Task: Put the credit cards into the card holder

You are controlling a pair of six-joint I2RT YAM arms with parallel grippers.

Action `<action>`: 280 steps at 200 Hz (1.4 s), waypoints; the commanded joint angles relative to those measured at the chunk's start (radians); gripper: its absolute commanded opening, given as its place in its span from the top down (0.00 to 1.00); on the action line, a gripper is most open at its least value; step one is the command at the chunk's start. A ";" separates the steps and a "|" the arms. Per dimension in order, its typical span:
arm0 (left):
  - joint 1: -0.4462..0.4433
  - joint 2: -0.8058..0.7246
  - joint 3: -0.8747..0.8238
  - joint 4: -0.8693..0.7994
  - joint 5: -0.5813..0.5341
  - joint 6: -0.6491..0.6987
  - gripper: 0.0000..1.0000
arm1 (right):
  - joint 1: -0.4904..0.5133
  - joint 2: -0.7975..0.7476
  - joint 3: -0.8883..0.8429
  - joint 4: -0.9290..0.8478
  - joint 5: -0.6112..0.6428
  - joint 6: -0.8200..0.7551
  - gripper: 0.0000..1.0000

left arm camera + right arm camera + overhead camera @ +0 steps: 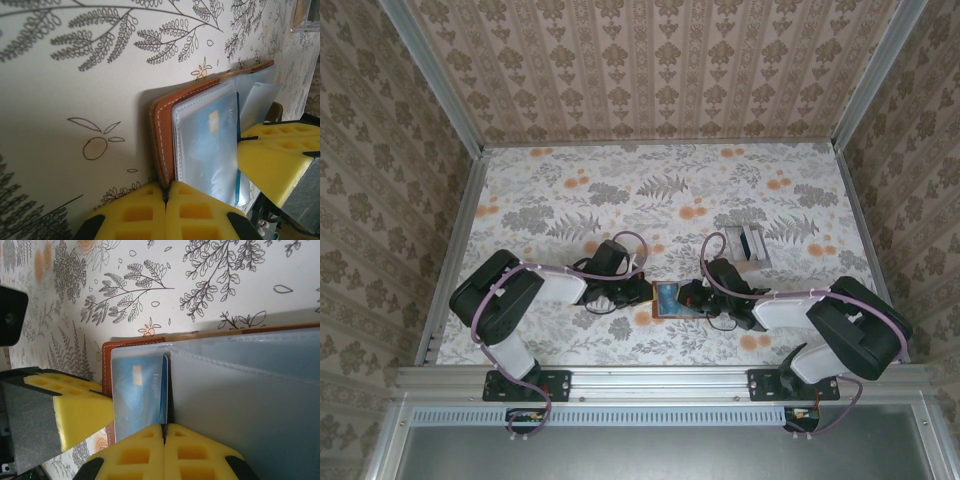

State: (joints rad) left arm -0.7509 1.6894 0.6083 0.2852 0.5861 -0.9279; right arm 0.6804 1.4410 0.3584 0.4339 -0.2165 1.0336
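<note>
**Card holder** point(668, 298) point(162, 130) point(106, 365): flat reddish-brown leather-like folding wallet with pale stitching along the edge. It lies open on the floral-printed tabletop point(620, 190), and its clear plastic sleeves are fanned upward.

**Blue card** point(210, 140) point(137, 390): thin plastic rectangle with a small pale chip patch. It sits inside one of the holder's hazy sleeves, with one long edge showing bare.

**Left gripper** point(642, 297) point(165, 197) point(75, 405): at the holder's left side, yellow foam fingers clenched on the leather cover's edge.

**Right gripper** point(688, 298) point(164, 435) point(250, 137): at the holder's right side, fingers pinched together on the blue card's bare edge. Whether sleeve film is caught too is unclear.

**Obscured:** from above, both grippers overlap the holder's ends. The card's print is blurred. A small clear-and-grey box point(750, 243) stands beyond the holder to the right, its contents unreadable.
</note>
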 commanded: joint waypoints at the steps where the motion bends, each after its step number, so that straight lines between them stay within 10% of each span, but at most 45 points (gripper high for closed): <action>1: -0.002 0.002 -0.018 -0.038 -0.034 -0.008 1.00 | 0.046 0.039 0.007 -0.020 0.066 0.059 0.95; 82: -0.004 -0.022 -0.010 -0.108 -0.066 0.041 1.00 | 0.054 -0.165 0.048 -0.354 0.157 -0.065 0.54; 150: -0.001 -0.003 -0.023 -0.094 -0.054 0.043 1.00 | 0.053 -0.340 0.003 -0.573 0.257 -0.130 0.42; 280: -0.003 0.005 -0.002 -0.116 -0.045 0.054 1.00 | 0.053 -0.334 0.023 -0.611 0.256 -0.153 0.59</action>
State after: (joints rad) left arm -0.7513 1.6768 0.6109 0.2539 0.5682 -0.9009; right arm 0.7292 1.1225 0.3584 -0.1112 0.0166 0.8921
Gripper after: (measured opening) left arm 0.044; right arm 0.412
